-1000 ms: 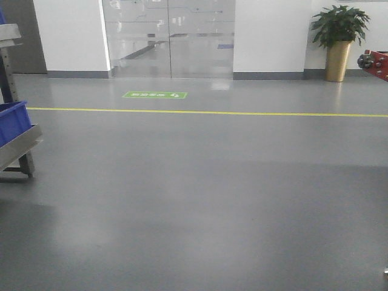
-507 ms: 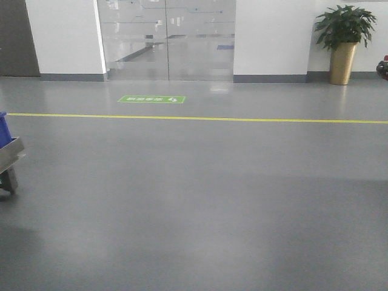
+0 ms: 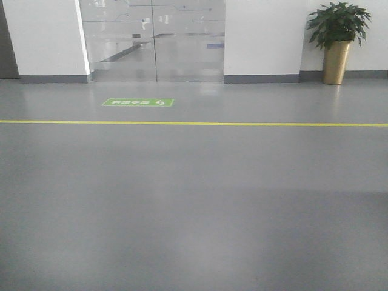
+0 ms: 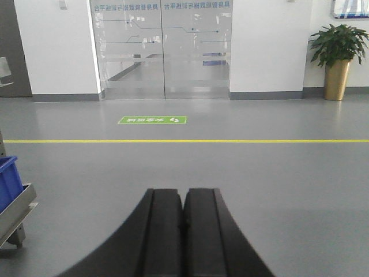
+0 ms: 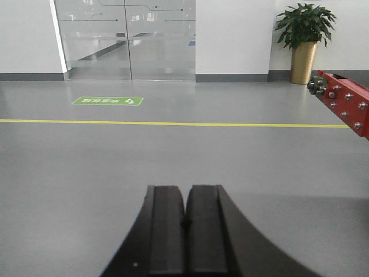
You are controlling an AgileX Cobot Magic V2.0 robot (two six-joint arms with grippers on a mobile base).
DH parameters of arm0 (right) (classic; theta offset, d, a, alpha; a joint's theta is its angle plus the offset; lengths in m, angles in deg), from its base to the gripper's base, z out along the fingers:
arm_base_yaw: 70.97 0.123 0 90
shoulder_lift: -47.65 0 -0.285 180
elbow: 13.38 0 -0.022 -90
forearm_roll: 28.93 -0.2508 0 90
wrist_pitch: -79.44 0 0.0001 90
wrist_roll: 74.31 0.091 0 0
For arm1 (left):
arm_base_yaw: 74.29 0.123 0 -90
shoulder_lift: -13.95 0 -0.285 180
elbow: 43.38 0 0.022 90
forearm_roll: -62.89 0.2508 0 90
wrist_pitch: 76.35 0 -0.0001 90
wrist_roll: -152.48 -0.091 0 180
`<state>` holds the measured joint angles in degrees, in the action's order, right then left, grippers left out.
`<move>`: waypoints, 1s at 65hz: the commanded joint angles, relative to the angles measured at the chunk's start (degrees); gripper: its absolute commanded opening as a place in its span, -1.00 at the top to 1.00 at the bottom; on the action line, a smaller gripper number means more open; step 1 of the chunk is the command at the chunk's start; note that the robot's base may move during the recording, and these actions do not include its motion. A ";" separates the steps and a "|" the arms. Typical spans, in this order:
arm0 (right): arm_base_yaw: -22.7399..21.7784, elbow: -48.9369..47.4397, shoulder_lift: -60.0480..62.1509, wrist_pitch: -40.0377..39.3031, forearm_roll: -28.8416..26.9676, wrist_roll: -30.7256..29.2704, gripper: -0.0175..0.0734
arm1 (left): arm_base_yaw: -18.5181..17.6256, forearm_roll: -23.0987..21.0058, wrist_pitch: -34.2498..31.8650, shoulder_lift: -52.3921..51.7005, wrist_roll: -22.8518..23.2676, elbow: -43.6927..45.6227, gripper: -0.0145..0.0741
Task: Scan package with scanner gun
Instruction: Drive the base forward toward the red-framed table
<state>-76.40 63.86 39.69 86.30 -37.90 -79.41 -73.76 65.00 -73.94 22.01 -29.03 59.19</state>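
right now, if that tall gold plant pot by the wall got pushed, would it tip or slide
Probably tips: the pot is tall, narrow, with bushy leaves on top. The glossy floor might let it slide if pushed low.

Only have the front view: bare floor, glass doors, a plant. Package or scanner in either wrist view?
Observer: Neither. The left wrist view does catch a blue bin on a metal cart at its left edge.
Operator: Gripper states?
Observer: Left gripper and right gripper both have their jaws shut together, nothing between them.
Operator: Anything near the right arm?
Observer: A red bolted metal part pokes in at the right edge of the right wrist view, well apart from the jaws.
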 commanded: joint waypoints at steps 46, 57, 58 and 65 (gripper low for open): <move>-0.18 -0.02 0.18 -1.31 0.37 -0.01 0.95 | -0.43 -0.43 -0.92 -0.27 0.18 0.21 0.92; -0.18 -0.02 0.18 -1.31 0.37 -0.01 0.95 | -0.43 -0.43 -0.92 -0.27 0.18 0.21 0.92; -0.18 -0.02 0.18 -1.31 0.37 -0.01 0.95 | -0.43 -0.43 -0.92 -0.27 0.18 0.21 0.92; -0.18 -0.02 0.18 -1.31 0.37 -0.01 0.95 | -0.43 -0.43 -0.92 -0.27 0.18 0.21 0.92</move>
<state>-76.40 63.86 39.69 86.30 -37.90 -79.41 -73.76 65.00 -73.94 22.01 -29.03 59.19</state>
